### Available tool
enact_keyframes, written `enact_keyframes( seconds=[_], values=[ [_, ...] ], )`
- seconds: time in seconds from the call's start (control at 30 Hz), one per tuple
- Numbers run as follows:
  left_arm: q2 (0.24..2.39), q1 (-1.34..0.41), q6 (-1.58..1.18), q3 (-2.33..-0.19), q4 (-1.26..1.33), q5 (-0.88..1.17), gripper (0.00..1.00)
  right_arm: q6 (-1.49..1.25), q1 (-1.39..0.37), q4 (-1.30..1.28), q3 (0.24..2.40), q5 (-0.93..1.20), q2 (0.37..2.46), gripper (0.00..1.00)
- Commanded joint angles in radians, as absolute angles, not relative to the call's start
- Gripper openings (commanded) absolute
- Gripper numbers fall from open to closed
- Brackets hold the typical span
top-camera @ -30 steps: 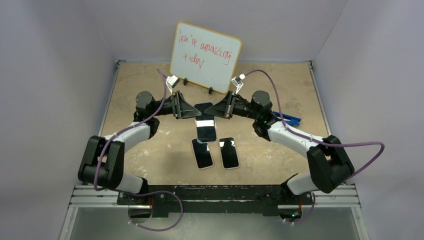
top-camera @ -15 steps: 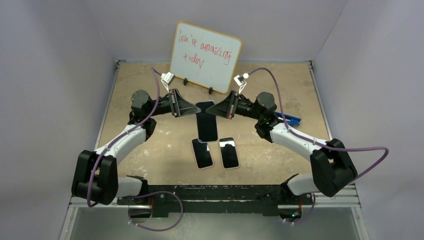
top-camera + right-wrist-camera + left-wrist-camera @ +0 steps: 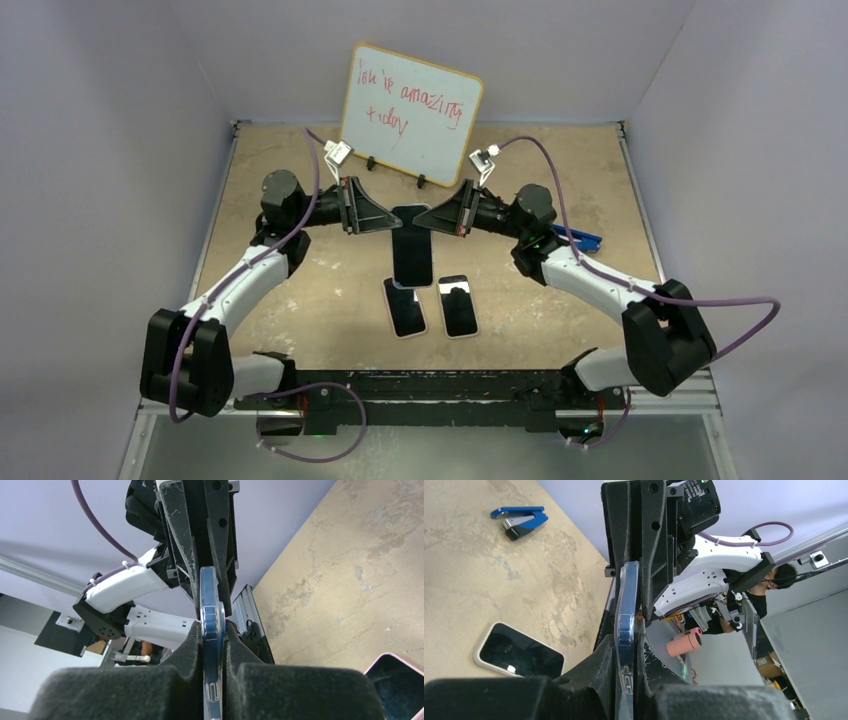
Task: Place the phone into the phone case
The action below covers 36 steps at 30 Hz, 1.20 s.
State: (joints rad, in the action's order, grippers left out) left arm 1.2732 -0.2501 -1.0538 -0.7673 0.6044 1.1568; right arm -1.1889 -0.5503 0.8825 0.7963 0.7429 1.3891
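Left claw (image 3: 385, 222) and right claw (image 3: 432, 220) each pinch an opposite side edge of the clear phone case (image 3: 626, 615), held over the worktop (image 3: 300, 300) just before the whiteboard (image 3: 410, 112). From above, a dark phone (image 3: 412, 255) fills it. Nearer the arms, a pink-rimmed phone (image 3: 405, 307) and a white-rimmed phone (image 3: 459, 305) lie side by side.

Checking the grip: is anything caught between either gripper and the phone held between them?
Nothing visible: the left gripper and right gripper each clamp the phone directly, pads on its clear case.
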Motion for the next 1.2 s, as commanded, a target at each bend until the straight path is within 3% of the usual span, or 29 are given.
enact_keyframes(
  seconds=[0.0, 0.2, 0.3, 0.37, 0.47, 0.63, 0.73, 0.9, 1.0, 1.17],
  values=[
    [1.265, -0.249, -0.861, -0.815, 0.458, 1.19, 0.0, -1.261, -0.55, 1.025, 0.836, 0.732, 1.364, 0.0],
    [1.235, -0.249, -0.795, -0.868, 0.261, 1.071, 0.0, -1.08, -0.549, 0.79, 0.857, 0.687, 1.31, 0.02],
    [1.221, -0.249, -0.794, -0.888, 0.215, 1.017, 0.0, -1.063, -0.55, 0.727, 0.866, 0.689, 1.312, 0.31],
    [1.202, -0.249, -0.867, -0.866, 0.286, 0.995, 0.0, -1.098, -0.555, 0.786, 0.838, 0.739, 1.335, 0.43],
    [1.179, -0.249, -1.004, -0.822, 0.435, 0.959, 0.0, -1.185, -0.558, 0.949, 0.695, 0.74, 1.338, 0.48],
    [1.181, -0.249, -1.074, -0.792, 0.51, 0.934, 0.0, -1.156, -0.592, 0.969, 0.615, 0.726, 1.341, 0.51],
    [1.192, -0.249, -1.108, -0.77, 0.558, 0.932, 0.0, -1.139, -0.606, 0.96, 0.616, 0.73, 1.348, 0.44],
    [1.197, -0.248, -1.03, -0.785, 0.424, 0.905, 0.0, -1.136, -0.607, 0.97, 0.608, 0.714, 1.344, 0.02],
    [1.206, -0.248, -0.976, -0.809, 0.315, 0.904, 0.01, -1.15, -0.606, 1.002, 0.595, 0.708, 1.348, 0.0],
    [1.197, -0.243, -0.85, -0.857, 0.126, 0.857, 0.33, -1.166, -0.606, 0.996, 0.584, 0.707, 1.361, 0.0]
  ],
)
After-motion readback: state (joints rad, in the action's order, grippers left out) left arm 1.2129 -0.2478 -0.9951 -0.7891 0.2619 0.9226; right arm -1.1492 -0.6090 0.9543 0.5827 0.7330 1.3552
